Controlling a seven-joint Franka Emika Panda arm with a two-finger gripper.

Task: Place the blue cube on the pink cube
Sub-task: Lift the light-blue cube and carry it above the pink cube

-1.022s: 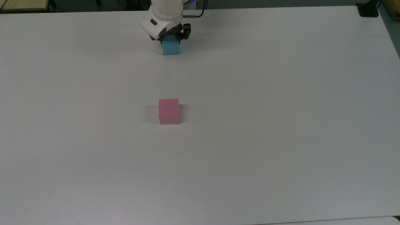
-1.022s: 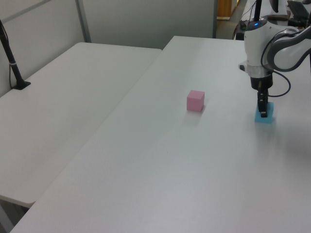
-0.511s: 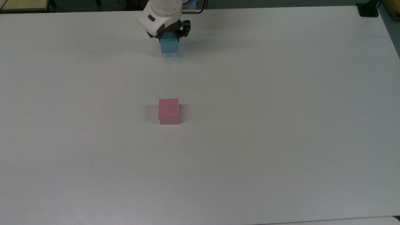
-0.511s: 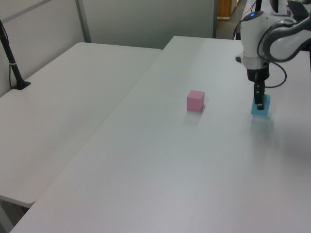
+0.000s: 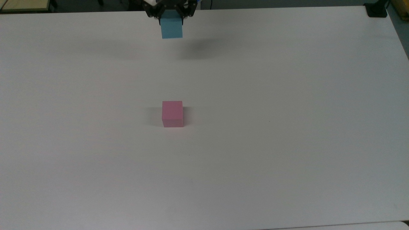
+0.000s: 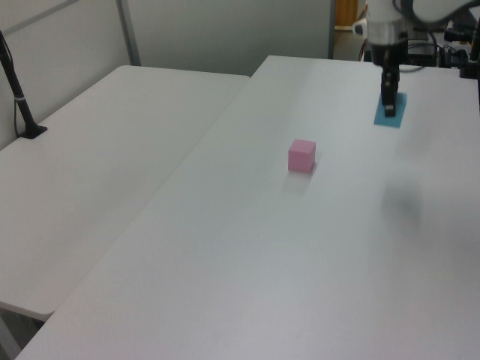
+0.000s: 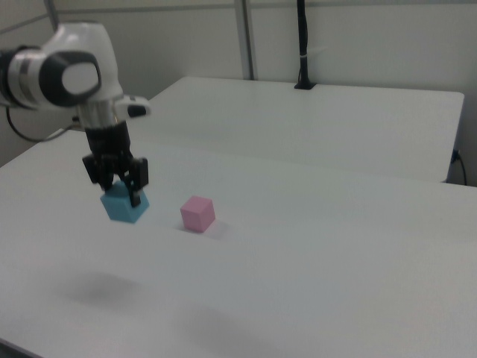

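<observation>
- The gripper (image 7: 118, 190) is clamping the blue cube (image 7: 124, 205) by its upper part and holding it in the air — its shadow is lying well apart from it on the table (image 5: 287, 143).
- The pink cube (image 5: 172, 113) is sitting alone mid-table, well apart from the blue one, w/ nothing around it.
- Risk: the fingers are gripping high on the blue cube, so it could be tilting or slipping during the carry.
- Risk: coming in too low could be knocking the pink cube sideways; an off-centre release could be toppling the stack.
- Surface: a plain white matte tabletop. A second white table (image 6: 112, 150) is standing alongside, w/ a black post (image 7: 303, 45) at its edge and grey partition walls (image 6: 225, 34) behind.
</observation>
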